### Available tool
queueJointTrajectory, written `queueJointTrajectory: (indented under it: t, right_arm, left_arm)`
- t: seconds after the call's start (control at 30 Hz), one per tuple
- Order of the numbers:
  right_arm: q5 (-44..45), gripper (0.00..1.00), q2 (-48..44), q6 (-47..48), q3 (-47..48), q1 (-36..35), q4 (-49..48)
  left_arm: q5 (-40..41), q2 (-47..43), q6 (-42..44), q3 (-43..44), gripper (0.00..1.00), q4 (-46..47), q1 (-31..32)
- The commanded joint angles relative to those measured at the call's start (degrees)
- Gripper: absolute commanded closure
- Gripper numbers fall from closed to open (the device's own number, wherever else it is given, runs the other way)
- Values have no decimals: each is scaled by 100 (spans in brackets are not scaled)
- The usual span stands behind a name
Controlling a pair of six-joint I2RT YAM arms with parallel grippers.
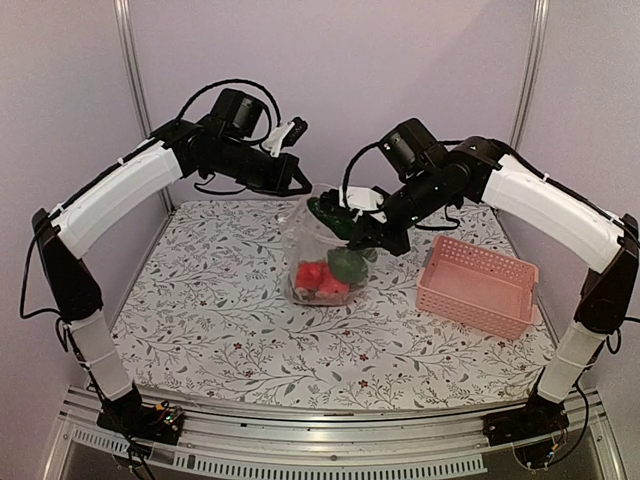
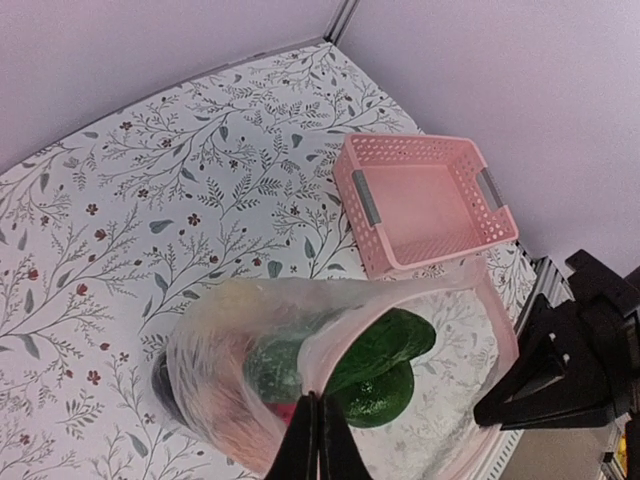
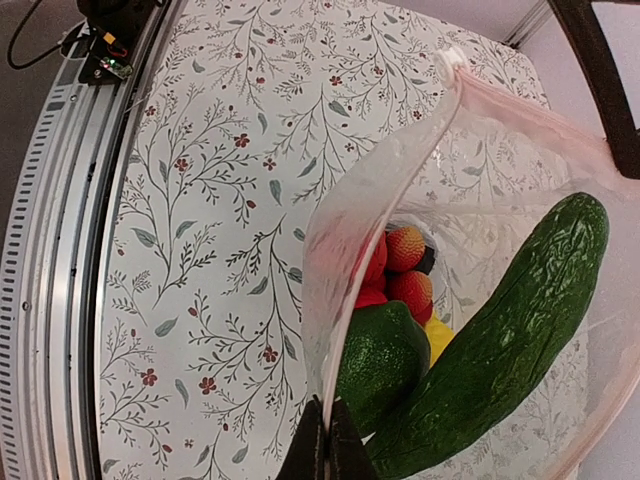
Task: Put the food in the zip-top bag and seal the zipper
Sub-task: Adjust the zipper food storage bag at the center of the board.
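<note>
Floral table (image 1: 200,300): zip-top bag (image 1: 322,262) held upright mid-table, pink basket (image 1: 470,300) to its right, apart. Food is in the bag: cucumber (image 3: 500,330) leans up toward the mouth, red pieces (image 3: 400,275) at the bottom. Zipper (image 2: 400,292) gapes. Left gripper (image 2: 318,440) and right gripper (image 3: 327,445) are each pressed together, pinching the mouth rim. Likely the sealing step: pull rim taut, get cucumber below strip, press along it.

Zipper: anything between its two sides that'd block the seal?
Maybe the cucumber: it stands slanted inside the zip-top bag, tip up near the open mouth, between the two sides of the zipper. Whether it passes the rim is unclear. Left gripper and right gripper each pinch the mouth edge.
</note>
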State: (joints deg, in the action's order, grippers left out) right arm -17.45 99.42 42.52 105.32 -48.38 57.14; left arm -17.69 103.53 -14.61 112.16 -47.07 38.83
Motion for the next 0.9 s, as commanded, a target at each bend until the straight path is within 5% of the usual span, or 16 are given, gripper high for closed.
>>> queueJointTrajectory:
  t: [0.0,0.1,0.23,0.37,0.7,0.87]
  right_arm:
    - [-422,99,-179,202,279,100,518]
    - [-1387,95,-206,558,543,92,1234]
    - [165,99,-730,382,-764,125,-273]
    - [598,100,-472,171,-616,243,-95]
    - [153,99,-626,26,-532,258,-326]
    - [-7,99,-393,-85,-367,259,-196]
  left_arm:
    - [-729,12,4,335,100,281,-137]
    - [-842,-38,173,666,100,468,243]
    - [1104,-39,384,-98,100,629,-10]
    - [-71,547,297,45,100,18,-480]
    - [-919,-359,574,-491,99,1197,437]
    - [-122,-1110,533,-1496,68,1991,438]
